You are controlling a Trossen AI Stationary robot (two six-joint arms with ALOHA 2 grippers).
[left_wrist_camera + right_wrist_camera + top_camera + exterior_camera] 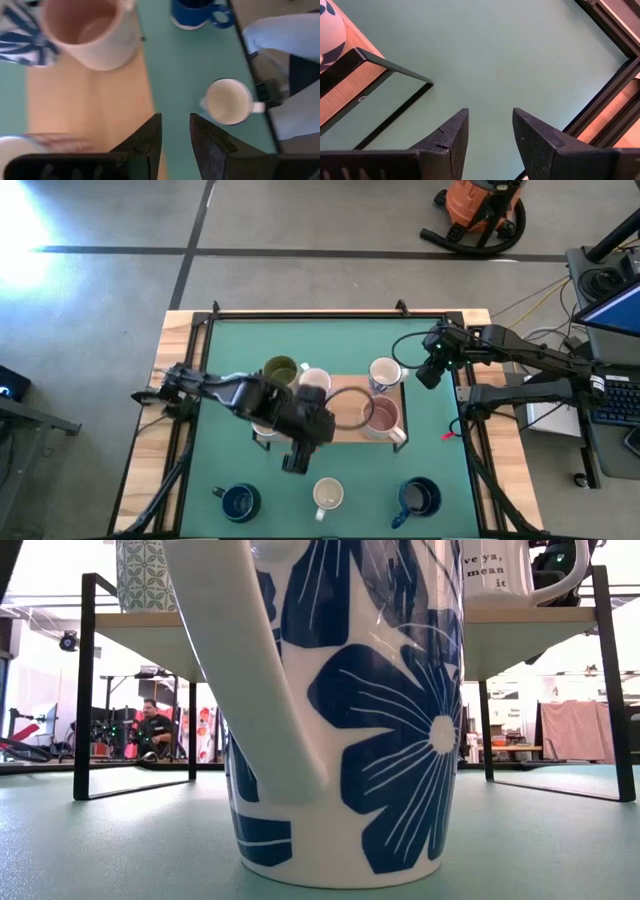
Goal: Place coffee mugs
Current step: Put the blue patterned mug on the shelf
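My left jaws [175,137] stand narrowly parted, holding nothing, above the wooden shelf's [345,423] six-o'clock edge at the worktop's [230,350] centre. My right jaws [490,131] stand partly open and empty at three o'clock. Mugs on the shelf: olive-green mug [280,370], pinkish mug [383,416], patterned mug [384,373]. Toward six o'clock stand a navy mug [238,500], cream mug [328,495] and second navy mug [418,496].

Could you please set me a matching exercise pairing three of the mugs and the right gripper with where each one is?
Things:
1. olive-green mug
2. pinkish mug
3. cream mug
4. right gripper

Places:
a. on the mat, between the navy mugs
b. right end of the wooden shelf
c. left end of the shelf
d. open, near the mat's right edge

Pairs: 1-c, 2-b, 3-a, 4-d
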